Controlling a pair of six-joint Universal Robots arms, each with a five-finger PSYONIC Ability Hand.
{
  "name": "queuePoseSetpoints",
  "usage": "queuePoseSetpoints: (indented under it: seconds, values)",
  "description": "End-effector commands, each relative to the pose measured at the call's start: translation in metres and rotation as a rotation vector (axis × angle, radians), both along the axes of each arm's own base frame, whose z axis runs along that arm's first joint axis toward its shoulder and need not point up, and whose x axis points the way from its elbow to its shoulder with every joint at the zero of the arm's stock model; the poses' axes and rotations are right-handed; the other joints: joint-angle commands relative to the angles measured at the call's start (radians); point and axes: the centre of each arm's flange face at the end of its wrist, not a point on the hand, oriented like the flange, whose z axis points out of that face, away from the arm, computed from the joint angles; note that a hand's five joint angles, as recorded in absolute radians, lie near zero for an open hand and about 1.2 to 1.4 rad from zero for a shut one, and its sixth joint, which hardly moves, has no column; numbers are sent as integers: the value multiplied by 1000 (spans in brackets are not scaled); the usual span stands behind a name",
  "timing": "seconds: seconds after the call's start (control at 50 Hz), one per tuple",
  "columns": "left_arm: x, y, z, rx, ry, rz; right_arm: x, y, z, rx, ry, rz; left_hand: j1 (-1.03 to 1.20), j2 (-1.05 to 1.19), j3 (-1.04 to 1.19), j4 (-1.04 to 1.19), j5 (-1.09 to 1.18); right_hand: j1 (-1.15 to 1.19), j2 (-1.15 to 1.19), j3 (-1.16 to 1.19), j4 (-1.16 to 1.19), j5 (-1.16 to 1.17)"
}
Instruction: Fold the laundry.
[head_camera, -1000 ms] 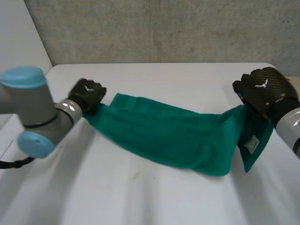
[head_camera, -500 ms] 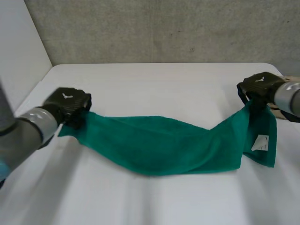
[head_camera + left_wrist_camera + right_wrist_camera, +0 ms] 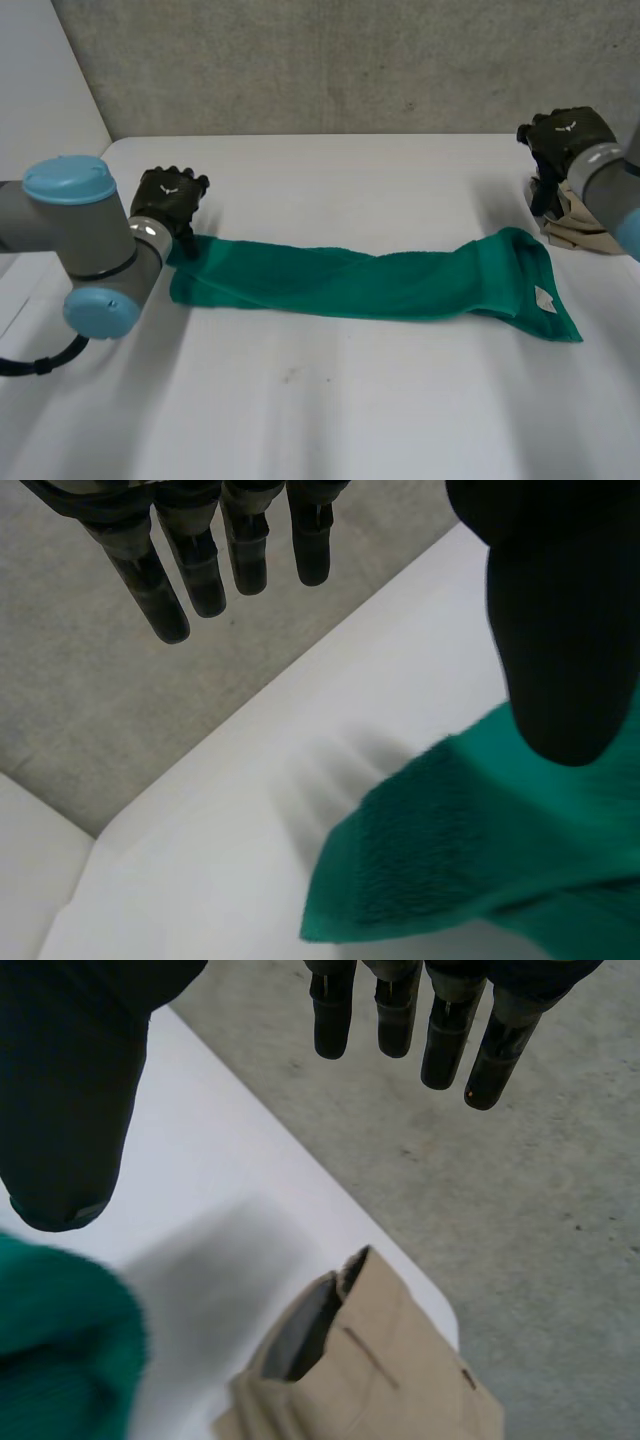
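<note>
A green towel [image 3: 370,282] lies flat on the white table [image 3: 330,180] as a long folded strip running left to right, with a white label [image 3: 545,299] near its right end. My left hand [image 3: 170,198] hovers just behind the strip's left end, open, fingers [image 3: 190,570] straight and holding nothing; the towel's corner [image 3: 450,860] lies below its thumb. My right hand [image 3: 562,140] is raised behind the right end, open, its fingers [image 3: 440,1030] spread and empty, the towel's edge [image 3: 60,1360] under its thumb.
A folded beige garment [image 3: 575,220] sits at the table's right edge, close under my right hand, and appears again as the beige garment [image 3: 370,1370] in the right wrist view. A grey wall [image 3: 350,60] rises behind the table.
Both hands have let go of the towel's ends and moved back. The towel dropped from a hanging sag to a flat strip on the table.
</note>
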Motion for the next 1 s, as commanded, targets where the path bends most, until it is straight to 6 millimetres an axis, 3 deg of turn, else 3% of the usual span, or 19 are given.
queuePoseSetpoints:
  seconds: [0.02,0.1,0.16,0.24,0.4,0.52,0.58,0.7,0.88,1.0]
  values:
    - [6,43,14,40,3,-83,-9,64,-13,168,15,101,15,18,15,20,24,35,19,23,4,-7]
    - [10,65,12,87,22,-202,-25,88,-31,293,-12,107,120,124,120,125,130,144,128,132,113,102]
    - [17,66,7,107,25,-230,-27,108,-46,368,-45,131,141,145,141,146,151,147,131,135,116,105]
    - [22,60,-5,100,-31,-249,-25,118,-65,390,-95,157,141,145,141,146,151,147,131,135,116,105]
    - [34,33,-43,100,-191,-247,-22,108,-84,285,-145,162,141,145,141,146,151,167,151,156,136,126]
    - [29,21,-56,97,-213,-259,-21,91,-101,248,-158,154,141,145,141,146,151,404,388,393,373,363]
    - [27,14,-58,86,-211,-260,-20,85,-102,231,-155,150,153,156,153,158,162,507,491,496,476,466]
    - [23,3,-59,64,-208,-260,-20,67,-105,199,-148,127,232,235,232,237,242,1192,1176,1181,1161,1151]
    - [19,-7,-65,50,-211,-271,-22,63,-95,173,-145,108,411,415,411,416,421,1194,1178,1182,1163,1152]
    - [18,-11,-71,49,-210,-274,-22,66,-70,116,-149,112,563,567,563,568,573,1194,1178,1182,1163,1152]
